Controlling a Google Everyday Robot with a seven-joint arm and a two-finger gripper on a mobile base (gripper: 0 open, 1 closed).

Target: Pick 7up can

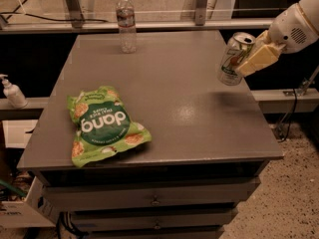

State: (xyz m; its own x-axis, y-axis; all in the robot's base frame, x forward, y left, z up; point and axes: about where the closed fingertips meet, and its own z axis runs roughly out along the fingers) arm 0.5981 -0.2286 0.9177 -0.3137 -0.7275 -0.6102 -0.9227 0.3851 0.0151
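Note:
The 7up can (pixel 231 58) is a silver and white can with green lettering and a silver top. It hangs tilted in the air above the right edge of the grey table (pixel 174 108), its shadow on the table below. My gripper (pixel 249 61) comes in from the upper right and is shut on the can, its cream fingers (pixel 259 58) clamped against the can's right side.
A green Dang snack bag (pixel 102 126) lies at the table's front left. A clear plastic water bottle (pixel 127 21) stands at the far edge. A soap dispenser (pixel 11 91) sits on a ledge to the left. Drawers are below the tabletop.

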